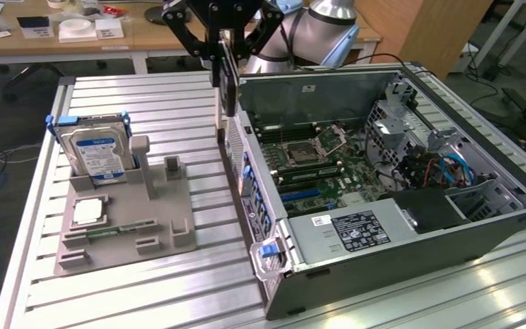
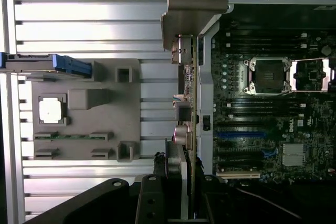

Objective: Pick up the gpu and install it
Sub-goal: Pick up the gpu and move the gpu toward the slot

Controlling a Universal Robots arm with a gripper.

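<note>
Gpu (image 1: 230, 89) judged light, stiff, thin. Fan and soldered parts likely fragile, so hold best taken by pinching flat faces near one edge, connector edge left free. Card seen edge-on: dark board, silvery end bracket (image 2: 189, 14), small metal ports (image 2: 181, 111) along one side. Card held upright in air, gripper (image 1: 227, 55) fingers pinched on its upper edge. Card hung just over wall of open computer case (image 1: 482, 233), on side next to gray parts tray (image 1: 126, 226).

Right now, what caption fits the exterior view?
Claw holds the gpu on edge by the open computer case; hard drive stands in its tray.
</note>
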